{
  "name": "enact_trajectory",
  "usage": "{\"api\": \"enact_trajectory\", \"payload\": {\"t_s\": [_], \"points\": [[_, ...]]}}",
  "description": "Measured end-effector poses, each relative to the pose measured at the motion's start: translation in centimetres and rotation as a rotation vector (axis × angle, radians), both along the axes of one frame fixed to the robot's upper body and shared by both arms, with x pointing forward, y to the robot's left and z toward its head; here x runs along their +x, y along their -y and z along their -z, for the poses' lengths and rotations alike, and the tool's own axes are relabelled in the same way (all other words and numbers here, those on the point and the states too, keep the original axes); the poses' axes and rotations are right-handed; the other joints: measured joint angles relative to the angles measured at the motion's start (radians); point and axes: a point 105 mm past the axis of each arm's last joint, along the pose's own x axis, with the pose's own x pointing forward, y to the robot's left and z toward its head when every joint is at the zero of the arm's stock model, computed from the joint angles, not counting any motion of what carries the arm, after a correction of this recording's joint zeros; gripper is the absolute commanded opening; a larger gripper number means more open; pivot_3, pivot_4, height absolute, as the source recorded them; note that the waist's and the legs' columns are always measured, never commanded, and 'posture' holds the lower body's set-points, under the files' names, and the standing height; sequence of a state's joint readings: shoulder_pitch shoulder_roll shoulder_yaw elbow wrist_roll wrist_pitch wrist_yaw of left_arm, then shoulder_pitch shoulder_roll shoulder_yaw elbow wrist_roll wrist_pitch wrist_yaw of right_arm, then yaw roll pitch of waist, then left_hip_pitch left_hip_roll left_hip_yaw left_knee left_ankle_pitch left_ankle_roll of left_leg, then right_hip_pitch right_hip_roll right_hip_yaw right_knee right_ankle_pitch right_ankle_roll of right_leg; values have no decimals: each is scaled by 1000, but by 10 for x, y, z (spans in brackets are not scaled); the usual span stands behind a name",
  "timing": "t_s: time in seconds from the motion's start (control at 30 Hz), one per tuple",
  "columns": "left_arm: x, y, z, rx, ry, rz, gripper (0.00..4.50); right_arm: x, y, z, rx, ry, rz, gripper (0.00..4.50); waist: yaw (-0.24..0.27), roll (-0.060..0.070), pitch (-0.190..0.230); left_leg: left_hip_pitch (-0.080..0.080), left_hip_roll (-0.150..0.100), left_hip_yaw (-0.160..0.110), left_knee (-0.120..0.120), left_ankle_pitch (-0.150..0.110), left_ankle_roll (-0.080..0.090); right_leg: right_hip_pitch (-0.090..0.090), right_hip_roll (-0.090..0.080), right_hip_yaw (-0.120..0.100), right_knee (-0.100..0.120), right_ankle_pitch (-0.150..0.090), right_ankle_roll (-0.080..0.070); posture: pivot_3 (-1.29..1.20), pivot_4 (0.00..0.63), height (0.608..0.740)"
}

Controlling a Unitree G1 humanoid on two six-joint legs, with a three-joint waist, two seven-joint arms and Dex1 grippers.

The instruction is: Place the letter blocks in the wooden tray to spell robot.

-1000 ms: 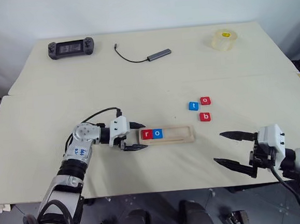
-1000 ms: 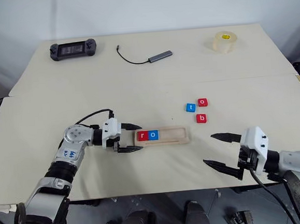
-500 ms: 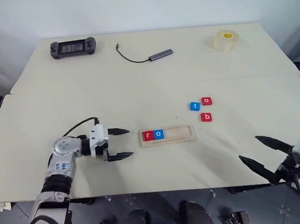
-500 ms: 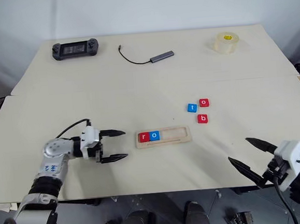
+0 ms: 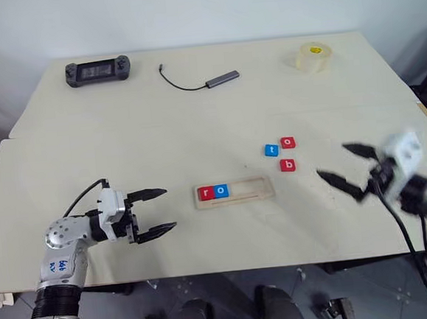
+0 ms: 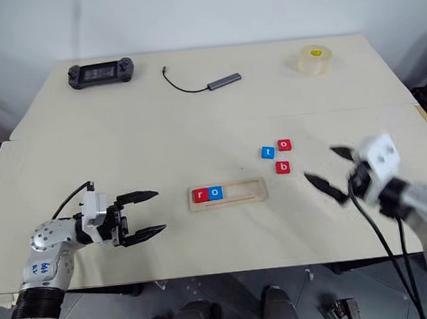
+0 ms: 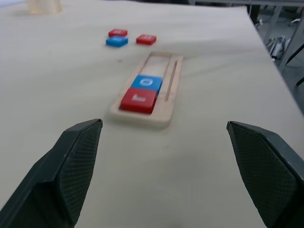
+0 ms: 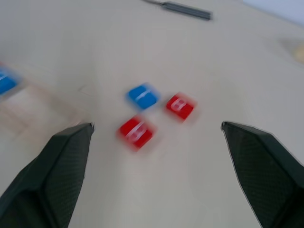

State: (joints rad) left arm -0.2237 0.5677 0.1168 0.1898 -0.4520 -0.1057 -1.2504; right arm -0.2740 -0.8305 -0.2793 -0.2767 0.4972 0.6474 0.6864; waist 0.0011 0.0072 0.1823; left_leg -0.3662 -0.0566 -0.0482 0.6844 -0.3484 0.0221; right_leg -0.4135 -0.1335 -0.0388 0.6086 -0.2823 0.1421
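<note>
The pale wooden tray (image 5: 234, 191) is lying flat on the table, holding a red r block (image 5: 206, 192) and blue o block (image 5: 220, 191) side by side at its left end, while the blue t block (image 5: 271, 150), red o block (image 5: 288, 142) and red b block (image 5: 288, 165) are sitting clustered just beyond its right end.

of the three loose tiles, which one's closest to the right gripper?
The red b tile, the loose one nearest the table's front edge. The blue t tile and red o tile lie farther from the right gripper.

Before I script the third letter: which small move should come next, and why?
Probably ease the open right gripper toward the red b block. The wooden tray holds only r and o, so b goes next, lying loose nearest that gripper.
</note>
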Motion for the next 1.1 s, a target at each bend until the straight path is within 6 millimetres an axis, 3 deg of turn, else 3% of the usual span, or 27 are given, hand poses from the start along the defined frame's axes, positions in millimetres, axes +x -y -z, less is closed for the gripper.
{"api": "enact_trajectory", "payload": {"t_s": [0.07,0.17,0.3,0.43,0.83,1.1], "points": [[-2,4,0,-10,2,-3,4464,18,-8,-5,-3,-67,14,4500,4,0,0,-3,0,-5,0,0,-1,-1,1,-1,0,-1,-2,0,150,740],[-3,9,-1,-23,4,-9,4464,34,-17,11,-62,-208,28,4500,9,0,0,-5,-2,-5,-1,0,0,-1,1,-4,2,-1,-2,0,150,740],[-5,15,-1,-34,12,-11,4464,45,-19,24,-88,-302,56,4500,13,0,0,-6,-3,-5,-1,-1,2,-2,0,-8,0,-1,-2,0,150,740],[-6,16,-2,-39,19,-22,4464,51,-20,24,-82,-313,80,4500,14,0,0,-6,-3,-5,-1,-1,2,-2,1,-8,0,-1,-1,0,150,740],[-6,16,-3,-40,24,-29,4464,51,-28,34,-31,-378,141,4500,8,0,0,-6,-2,-5,-1,-1,1,-1,1,-8,2,-1,-1,0,150,740],[-7,18,-4,-37,32,-22,4464,35,-54,57,83,-450,251,4500,1,0,0,-6,-3,-5,-1,-1,1,-2,1,-7,3,-1,-1,0,150,740]]}}
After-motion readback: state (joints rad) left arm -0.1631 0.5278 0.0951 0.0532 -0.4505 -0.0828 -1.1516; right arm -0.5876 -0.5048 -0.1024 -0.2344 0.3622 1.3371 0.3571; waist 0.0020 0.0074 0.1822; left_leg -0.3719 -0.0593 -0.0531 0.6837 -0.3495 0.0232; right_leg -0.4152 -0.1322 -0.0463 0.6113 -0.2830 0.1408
